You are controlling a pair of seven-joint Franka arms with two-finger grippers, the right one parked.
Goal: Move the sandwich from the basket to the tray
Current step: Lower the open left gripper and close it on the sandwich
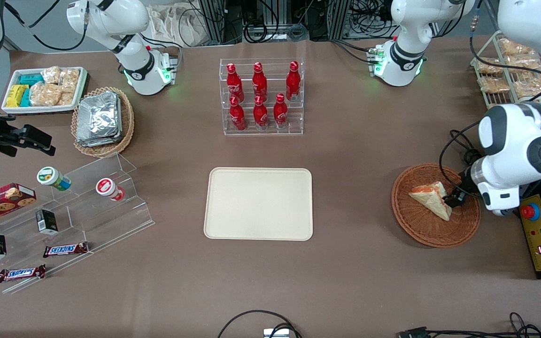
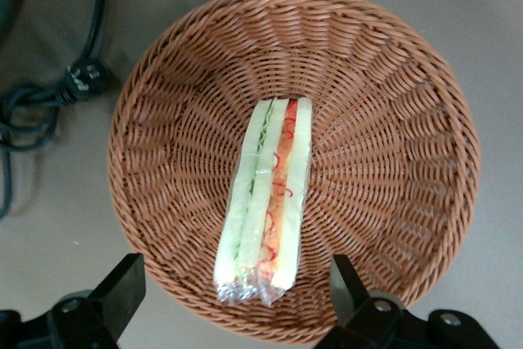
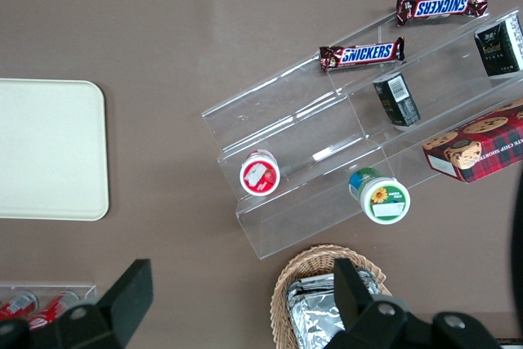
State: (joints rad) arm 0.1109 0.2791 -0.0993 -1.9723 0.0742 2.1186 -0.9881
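Note:
The sandwich [image 1: 432, 198] is a plastic-wrapped wedge of pale bread with red-orange and green filling, lying in the reddish-brown wicker basket [image 1: 421, 230] toward the working arm's end of the table. The left wrist view shows the sandwich [image 2: 265, 202] edge-on in the basket [image 2: 392, 161]. My left gripper [image 1: 453, 199] hovers high over the basket at the sandwich's end, open, its black fingers [image 2: 122, 288] standing wide well above the sandwich without touching it. The cream-beige tray [image 1: 258, 203] lies empty at the table's middle.
A clear rack of red bottles [image 1: 261, 96] stands farther from the front camera than the tray. A yellow control box [image 1: 540, 239] and cables [image 2: 49, 96] lie beside the basket. A clear stepped shelf [image 1: 78, 206] with snacks and a tan foil-packet basket [image 1: 102, 121] lie toward the parked arm's end.

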